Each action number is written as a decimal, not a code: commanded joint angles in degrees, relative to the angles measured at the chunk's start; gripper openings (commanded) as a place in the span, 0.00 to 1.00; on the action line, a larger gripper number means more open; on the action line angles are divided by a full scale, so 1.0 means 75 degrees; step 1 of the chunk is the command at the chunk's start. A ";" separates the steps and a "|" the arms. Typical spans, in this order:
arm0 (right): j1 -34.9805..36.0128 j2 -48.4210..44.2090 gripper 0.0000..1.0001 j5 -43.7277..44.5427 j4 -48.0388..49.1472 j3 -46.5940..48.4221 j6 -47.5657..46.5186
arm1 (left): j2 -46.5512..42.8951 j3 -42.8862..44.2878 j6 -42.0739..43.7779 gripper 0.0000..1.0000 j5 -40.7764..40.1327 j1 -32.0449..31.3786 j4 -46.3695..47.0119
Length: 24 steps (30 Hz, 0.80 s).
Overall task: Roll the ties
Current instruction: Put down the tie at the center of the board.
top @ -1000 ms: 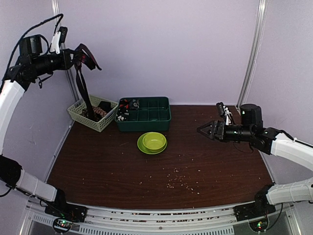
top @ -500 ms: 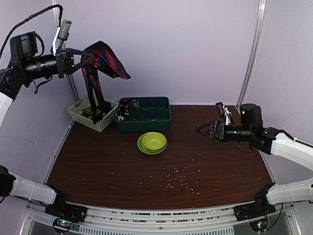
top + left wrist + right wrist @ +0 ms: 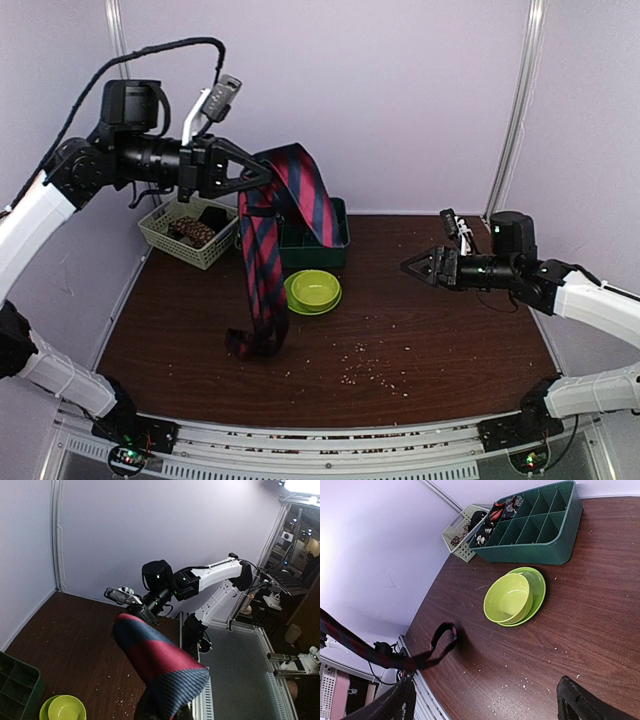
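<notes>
A tie [image 3: 262, 270] with red and navy diagonal stripes hangs from my left gripper [image 3: 262, 180], which is shut on its upper part high above the table. Its lower end curls into a loop [image 3: 258, 340] that touches the table in front of the bowl. In the left wrist view the tie [image 3: 160, 662] drapes over the fingers and hides them. The right wrist view shows the loop of the tie [image 3: 442, 635]. My right gripper [image 3: 405, 265] hovers open and empty over the right side of the table, its fingertips [image 3: 580, 700] spread wide.
A lime-green bowl [image 3: 313, 289] sits on a matching plate [image 3: 538, 587] at the table's middle. Behind it stands a dark green divided tray [image 3: 540, 535] with dark rolled fabric in its left cells. A white basket [image 3: 165, 232] with dark fabric stands at back left. Crumbs [image 3: 370, 370] dot the front.
My left arm has swung right and toward the table's middle, pulling the striped tie out of the basket; its lower end now rests on the table. The right arm has stayed put.
</notes>
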 commanded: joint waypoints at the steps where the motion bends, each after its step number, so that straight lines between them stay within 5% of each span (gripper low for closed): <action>1: 0.0050 -0.0211 0.98 0.0172 -0.0235 0.0273 -0.0121 | 0.0839 -0.0114 0.0156 0.00 0.0255 -0.0489 0.0499; 10: -0.0033 -0.1242 0.98 0.2101 -0.1840 0.0315 -0.0658 | 0.3458 0.0033 0.0082 0.00 -0.0903 -0.1520 0.1236; 16: -0.0141 -0.2067 0.99 0.3533 -0.3045 0.0207 -0.0723 | 0.6040 0.2440 0.0317 0.00 -0.1797 -0.2164 0.0397; 20: -0.0154 -0.2369 1.00 0.3471 -0.3226 -0.0044 -0.0645 | 0.7591 0.4378 -0.0088 0.00 -0.2140 -0.2265 0.0062; 24: -0.0152 -0.2260 0.99 0.3104 -0.3200 -0.0126 -0.0666 | 0.8125 0.5366 -0.0016 0.34 -0.2807 -0.2245 -0.0529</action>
